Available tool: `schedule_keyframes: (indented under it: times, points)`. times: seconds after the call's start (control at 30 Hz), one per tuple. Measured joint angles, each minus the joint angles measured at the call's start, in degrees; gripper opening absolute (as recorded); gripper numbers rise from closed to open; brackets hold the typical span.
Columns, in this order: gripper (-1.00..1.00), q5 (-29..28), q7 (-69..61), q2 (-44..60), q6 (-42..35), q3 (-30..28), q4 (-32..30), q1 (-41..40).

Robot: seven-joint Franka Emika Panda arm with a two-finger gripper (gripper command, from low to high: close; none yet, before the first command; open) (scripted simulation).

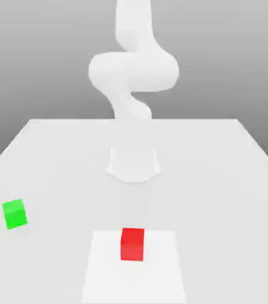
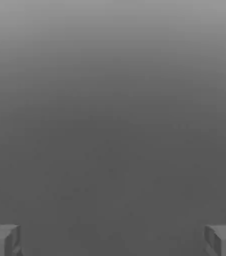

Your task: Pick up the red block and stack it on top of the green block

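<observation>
We see the white arm (image 1: 133, 77) rising from its round base (image 1: 134, 164) near the middle of the white table (image 1: 231, 178), folded over itself above the base.

Red block (image 1: 132, 244): sits flat on the table in front of the base, toward the near edge, roughly centred in the exterior view. It rests on a slightly brighter rectangular patch (image 1: 166, 267) of the tabletop. Nothing touches it.

Green block (image 1: 15, 214): also flat on the table, off toward the exterior view's left, a bit farther back than the red one and turned slightly relative to it. The two cubes are well apart, same apparent size, both plain.

Gripper (image 2: 113, 240): in the hand view we see two grey fingertips (image 2: 4, 240) at opposite sides of the picture with a wide bare gap between them, so the fingers are spread fully apart and pinch nothing. Behind them is a plain grey backdrop. We can't tell from that view where the hand sits relative to either cube.

In the exterior view we can't make out the fingers against the white arm and table.

Stack not yet made: red on the table, green top bare.
</observation>
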Motion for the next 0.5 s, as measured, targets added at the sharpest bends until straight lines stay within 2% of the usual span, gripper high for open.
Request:
schedule_keyframes:
  times: [0.3, 0.5]
  points:
    - [0.0, 4.54, -1.82, 19.13, 11.69, -2.58, -12.24, 2.76]
    - [0.0, 3.84, -0.24, 32.61, 20.23, -1.99, -20.87, 2.9]
